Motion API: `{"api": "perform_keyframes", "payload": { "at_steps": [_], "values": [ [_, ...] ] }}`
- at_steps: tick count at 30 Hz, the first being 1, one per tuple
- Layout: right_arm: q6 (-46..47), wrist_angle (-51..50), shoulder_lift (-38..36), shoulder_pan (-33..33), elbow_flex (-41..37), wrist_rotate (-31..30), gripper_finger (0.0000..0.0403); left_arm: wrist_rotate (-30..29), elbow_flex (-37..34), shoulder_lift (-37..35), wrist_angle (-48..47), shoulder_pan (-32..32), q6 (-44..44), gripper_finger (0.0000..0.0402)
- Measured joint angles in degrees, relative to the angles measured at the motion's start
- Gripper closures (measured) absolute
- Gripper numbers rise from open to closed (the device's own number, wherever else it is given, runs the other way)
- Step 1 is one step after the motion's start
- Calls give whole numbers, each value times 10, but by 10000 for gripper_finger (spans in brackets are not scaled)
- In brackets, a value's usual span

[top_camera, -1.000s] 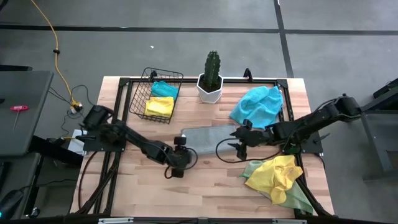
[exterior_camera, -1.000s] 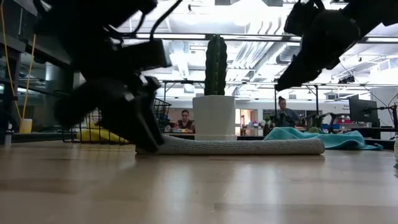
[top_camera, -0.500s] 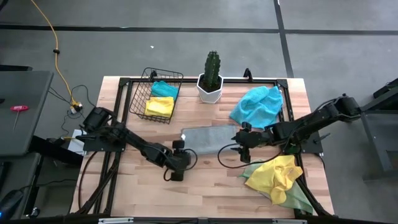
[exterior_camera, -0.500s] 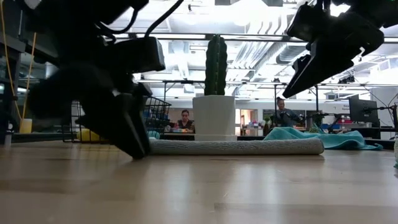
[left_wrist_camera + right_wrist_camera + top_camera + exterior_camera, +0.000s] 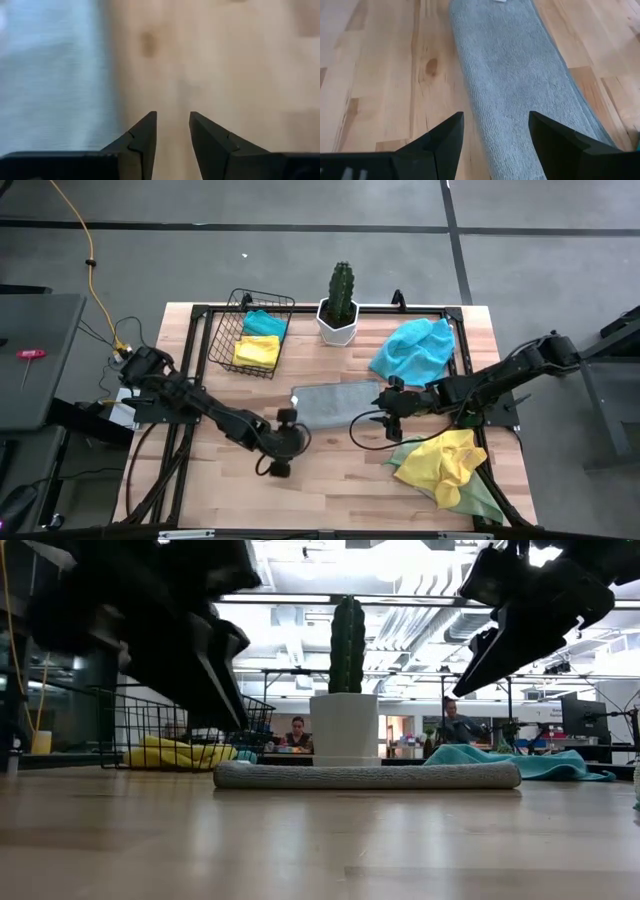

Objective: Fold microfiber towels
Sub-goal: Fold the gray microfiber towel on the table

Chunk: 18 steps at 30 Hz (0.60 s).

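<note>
Left gripper (image 5: 277, 442) has lifted off the grey towel (image 5: 335, 398), the view behind its jaws blurred.

Wooden table (image 5: 330, 470) under towels (image 5: 336, 398), basket (image 5: 250, 333), cactus pot (image 5: 338, 326)

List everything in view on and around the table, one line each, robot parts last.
Folded grey microfiber towel: one, grey, table centre.
Crumpled turquoise microfiber towel: one, turquoise, far right of the table.
Crumpled yellow microfiber towel: one, yellow, near right corner, on a pale green towel.
Black wire basket: one, black, far left; holds a folded yellow towel and a folded turquoise towel.
Green cactus in a white pot: one, far edge, centre.
Seated people: two, in the room behind.
Left gripper: dark, over bare wood near the grey towel's left end, part open, empty.
Right gripper: dark, at the grey towel's right end, open, empty.
</note>
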<state>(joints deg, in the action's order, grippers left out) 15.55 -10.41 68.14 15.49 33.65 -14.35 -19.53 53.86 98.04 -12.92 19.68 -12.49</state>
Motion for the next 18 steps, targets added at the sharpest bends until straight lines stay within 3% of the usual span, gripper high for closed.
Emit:
{"api": "perform_keyframes", "payload": {
  "at_steps": [4,15,18],
  "values": [
    [0,2,4,0,0,0,187,-29,-2,5,-4,-19,7,293],
    [2,3,7,0,0,5,187,28,-5,63,-5,-85,-10,293],
    [17,-1,7,0,0,32,187,66,-5,71,-6,-89,-24,291]
  ]
}}
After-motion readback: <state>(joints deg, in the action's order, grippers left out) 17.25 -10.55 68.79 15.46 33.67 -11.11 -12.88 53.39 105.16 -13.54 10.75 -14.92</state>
